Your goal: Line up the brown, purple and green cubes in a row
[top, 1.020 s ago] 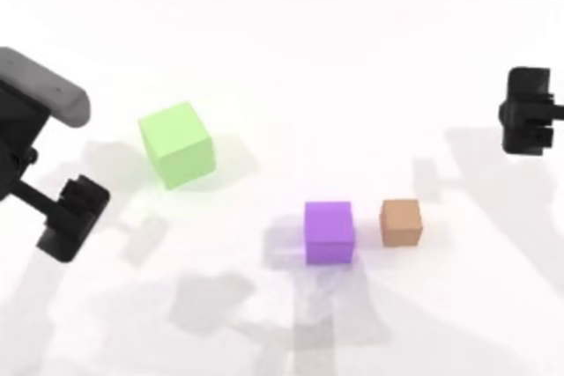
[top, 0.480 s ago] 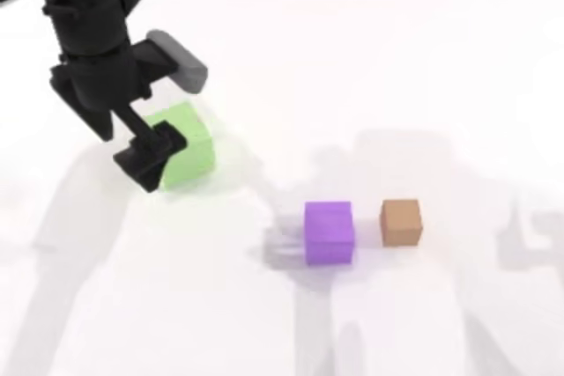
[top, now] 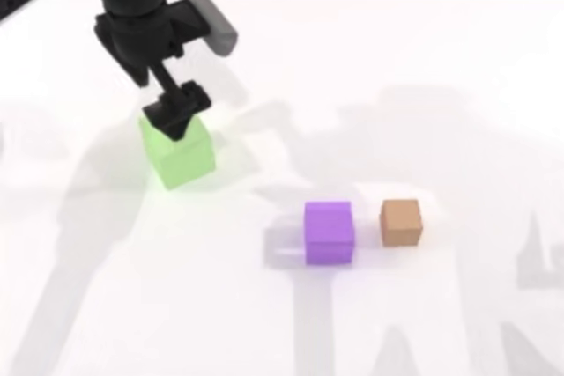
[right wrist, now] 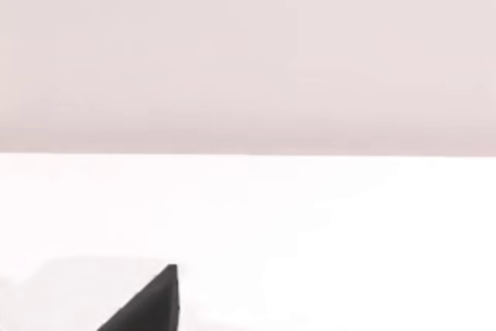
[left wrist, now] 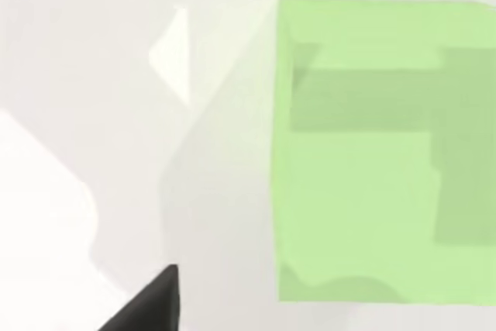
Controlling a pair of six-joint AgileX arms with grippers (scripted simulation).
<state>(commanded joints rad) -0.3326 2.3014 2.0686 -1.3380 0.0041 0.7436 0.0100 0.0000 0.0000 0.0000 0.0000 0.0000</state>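
Your left pincer [top: 176,110] has swung in from the desk's left edge over the last second and now hangs over the far edge of the green cube [top: 179,149]; whether it is released or clenched you cannot tell. So the cube is not yet gripped, well left of the purple cube [top: 329,232] and brown cube [top: 401,222], which sit side by side. The left wrist view shows only green cube [left wrist: 384,153]; your right arm has left the top view.

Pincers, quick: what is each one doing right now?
Left pincer: over the green cube; open or shut cannot be told.
Right pincer: not seen in the top view.
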